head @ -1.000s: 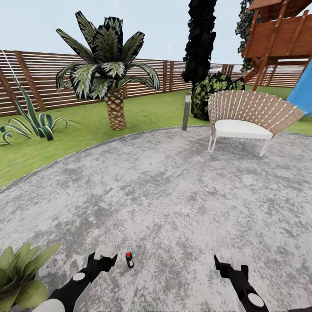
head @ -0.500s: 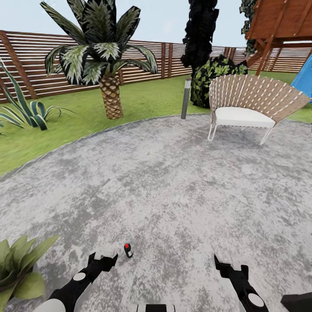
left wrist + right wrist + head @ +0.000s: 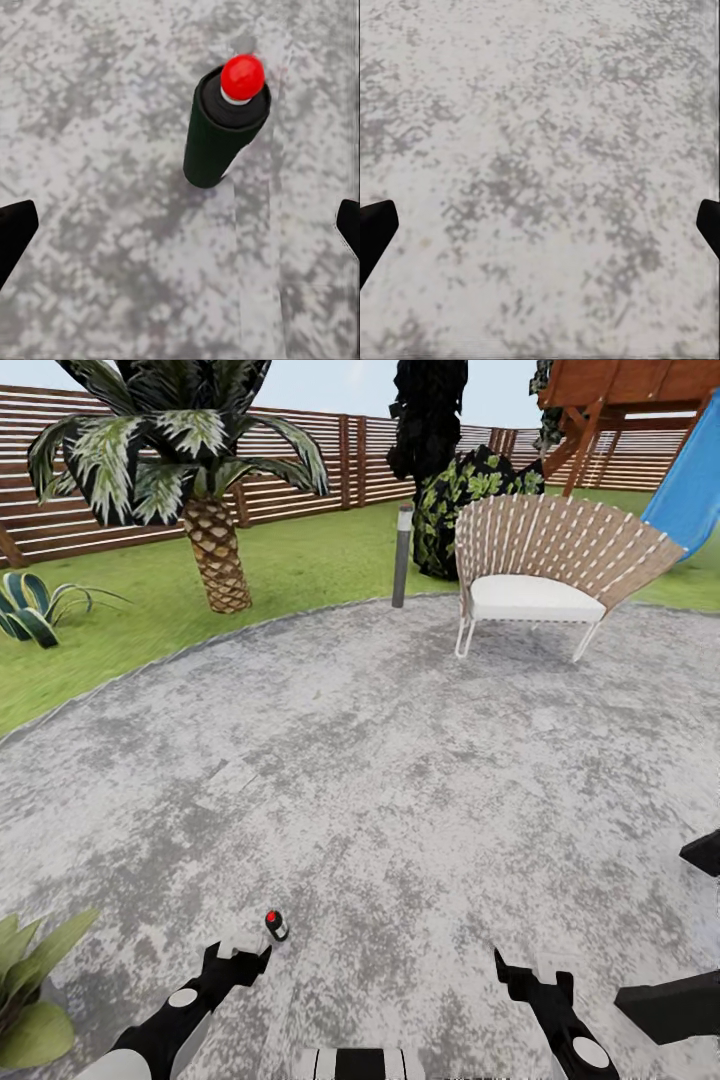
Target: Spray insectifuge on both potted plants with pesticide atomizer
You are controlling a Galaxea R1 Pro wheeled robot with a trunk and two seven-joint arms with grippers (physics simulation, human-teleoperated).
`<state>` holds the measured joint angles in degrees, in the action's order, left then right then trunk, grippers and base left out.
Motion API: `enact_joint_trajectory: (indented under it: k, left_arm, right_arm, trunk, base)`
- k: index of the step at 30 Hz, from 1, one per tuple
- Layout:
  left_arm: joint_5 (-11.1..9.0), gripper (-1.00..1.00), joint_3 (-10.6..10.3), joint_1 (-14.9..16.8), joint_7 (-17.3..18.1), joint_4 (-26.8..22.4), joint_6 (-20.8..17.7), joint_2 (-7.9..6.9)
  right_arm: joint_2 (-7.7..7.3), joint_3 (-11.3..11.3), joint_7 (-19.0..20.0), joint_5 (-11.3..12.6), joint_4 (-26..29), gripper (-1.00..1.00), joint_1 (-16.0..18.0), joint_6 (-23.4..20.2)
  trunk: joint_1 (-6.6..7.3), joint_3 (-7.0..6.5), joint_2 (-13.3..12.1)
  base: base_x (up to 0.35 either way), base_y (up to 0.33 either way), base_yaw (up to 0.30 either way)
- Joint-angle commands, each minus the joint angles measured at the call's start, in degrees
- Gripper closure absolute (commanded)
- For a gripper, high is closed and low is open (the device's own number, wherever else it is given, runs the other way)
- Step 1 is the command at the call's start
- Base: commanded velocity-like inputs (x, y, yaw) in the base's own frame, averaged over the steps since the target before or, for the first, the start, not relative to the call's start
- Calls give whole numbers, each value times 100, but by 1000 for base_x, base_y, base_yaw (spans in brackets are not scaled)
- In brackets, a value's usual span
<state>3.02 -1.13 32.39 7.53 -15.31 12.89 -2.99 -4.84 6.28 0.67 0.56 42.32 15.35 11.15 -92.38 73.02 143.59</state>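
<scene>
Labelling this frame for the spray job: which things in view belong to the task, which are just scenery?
For the job:
- atomizer, upright on the patio, just ahead of the left gripper
- potted plant, at the robot's left

Just there:
- palm
- agave
- lamp post
- chair
- fence
- slide

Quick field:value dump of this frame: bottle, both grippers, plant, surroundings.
atomizer: pesticide atomizer upright on the patio, dark green body, red top; seen closer in left wrist view
left gripper: left gripper open, empty, just short of the bottle
right gripper: right gripper open, empty, bare paving beneath it
plant: potted plant at near left edge, leaves visible, pot not visible
background: palm, bollard lamp, woven chair, fence, blue slide
</scene>
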Motion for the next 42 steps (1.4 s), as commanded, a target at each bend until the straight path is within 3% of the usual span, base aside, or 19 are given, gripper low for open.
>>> enact_joint_trajectory:
  k: [1, 10, 21, 31, 42]
  left_arm:
    - [32, -100, -10, -1, 0, 2, 29, -8]
    - [32, -100, -19, 10, 3, -6, 88, 1]
    - [34, -100, -43, 22, -6, -7, 434, -17]
    - [32, -100, -43, 31, -6, -7, 479, -33]
    - [32, -100, -44, 31, -6, -7, 503, -27]
  right_arm:
    - [1, 4, 6, 6, -5, -100, 3, 18]
    - [1, -3, 4, 6, -5, -100, 3, 18]
    - [8, -4, 4, 6, -5, -100, 3, 18]
    - [10, -4, 4, 6, -13, -100, 3, 18]
    - [10, -3, 4, 6, -14, -100, 3, 18]
  trunk:
    - [1, 11, 1]
    - [1, 50, 1]
    - [-27, 330, 16]
    - [-27, 355, 16]
    - [-56, 653, 31]
  base:
    - [0, 0, -208]
    - [0, 0, -132]
    - [0, 0, -4]
    - [0, 0, 0]
    - [0, 0, 0]
